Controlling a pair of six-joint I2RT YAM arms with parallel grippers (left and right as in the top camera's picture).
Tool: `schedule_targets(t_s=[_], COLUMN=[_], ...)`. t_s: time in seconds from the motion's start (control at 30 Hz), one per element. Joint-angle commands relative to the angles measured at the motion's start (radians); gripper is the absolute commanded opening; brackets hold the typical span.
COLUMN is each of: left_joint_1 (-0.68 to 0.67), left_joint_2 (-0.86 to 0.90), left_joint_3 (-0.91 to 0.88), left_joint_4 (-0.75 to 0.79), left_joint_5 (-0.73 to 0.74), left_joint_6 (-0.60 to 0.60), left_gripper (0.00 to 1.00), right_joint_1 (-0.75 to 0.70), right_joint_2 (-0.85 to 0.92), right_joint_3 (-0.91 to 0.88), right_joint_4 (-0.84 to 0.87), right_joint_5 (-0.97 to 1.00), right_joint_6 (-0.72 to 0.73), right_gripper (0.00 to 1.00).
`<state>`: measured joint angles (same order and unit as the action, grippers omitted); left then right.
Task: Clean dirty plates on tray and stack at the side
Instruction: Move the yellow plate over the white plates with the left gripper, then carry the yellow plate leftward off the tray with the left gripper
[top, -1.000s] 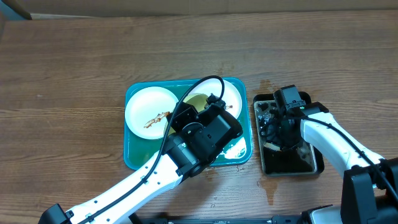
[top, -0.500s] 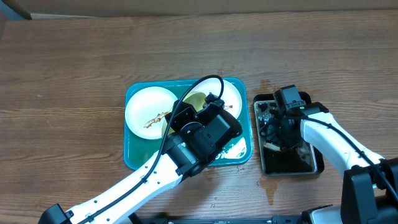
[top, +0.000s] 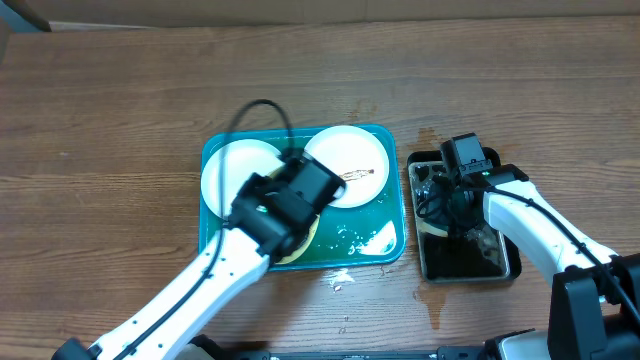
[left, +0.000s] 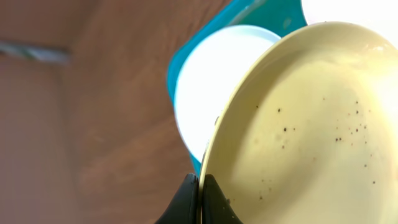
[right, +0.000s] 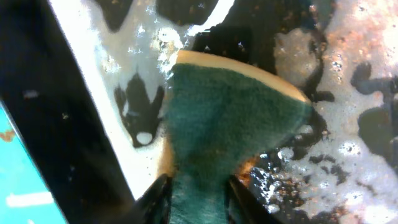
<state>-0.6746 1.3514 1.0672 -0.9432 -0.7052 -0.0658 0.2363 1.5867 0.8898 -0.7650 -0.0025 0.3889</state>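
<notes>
In the tray (top: 215, 250): 2 white plates side by side along the far edge. On the left, the left plate (top: 225, 165), partly hidden under the left arm (top: 200, 290). On the right, the right plate (top: 345, 158), in full view, with a thin brown smear (top: 358, 173) near its middle. At the tray's near right corner, white suds (top: 372, 240) on the wet floor.

In the left gripper (left: 200, 194): the yellow plate (left: 305, 124), pinched at its rim between both fingers (left: 186, 200), jaws almost together on the thin edge. Fine dark specks across its face. Over the near half of the tray, mostly hidden under the gripper from overhead; whether touching the floor, cannot tell.

Just right of the tray, not touching it: a black tray (top: 480, 262) holding foamy, brownish water. Inside it, the right gripper (right: 198, 200), closed on a sponge (right: 230, 118) and squeezing it narrow. Green scouring face toward the wrist camera, yellow layer along the far edge.

On the table (top: 120, 100), just by the tray's near edge: small wet spots (top: 338, 280).
</notes>
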Motion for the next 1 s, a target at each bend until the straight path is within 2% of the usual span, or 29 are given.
schedule_targets(t_s=[0.0,0.1,0.27,0.3,0.4,0.43,0.7,0.97], left_joint_1=[0.072,0.121,0.177,0.183,0.193,0.194,0.197,0.198], left_joint_2=[-0.092,-0.156,-0.23,-0.236,-0.241,-0.241,-0.241,-0.241], left_joint_3=[0.033,0.033,0.033,0.033,0.033,0.033,0.032,0.032], left_joint_4=[0.009,0.016,0.004,0.0,-0.012,-0.017,-0.026,-0.026], left_joint_5=[0.188,0.243,0.269,0.271,0.284,0.284,0.285,0.287], left_joint_6=[-0.088,-0.094,-0.099,-0.1,-0.099,-0.1,-0.138,-0.141], left_gripper=[0.04,0.04,0.04,0.04,0.04,0.04,0.04,0.04], right_joint_1=[-0.002,-0.002,-0.002,-0.002,-0.002,-0.002,-0.002,-0.001], right_joint_2=[-0.013,-0.013,-0.013,-0.013,-0.013,-0.013,-0.014,-0.014], right_joint_3=[0.001,-0.002,-0.02,-0.025,-0.027,-0.023,0.107,0.075], right_joint_4=[0.006,-0.014,-0.052,-0.056,-0.054,-0.052,-0.116,-0.105], right_joint_5=[0.001,0.001,0.002,0.002,0.002,0.002,0.016,0.016], right_joint_6=[0.003,0.003,0.003,0.003,0.003,0.003,0.003,0.008], right_gripper=[0.15,0.04,0.04,0.05,0.39,0.42,0.44,0.4])
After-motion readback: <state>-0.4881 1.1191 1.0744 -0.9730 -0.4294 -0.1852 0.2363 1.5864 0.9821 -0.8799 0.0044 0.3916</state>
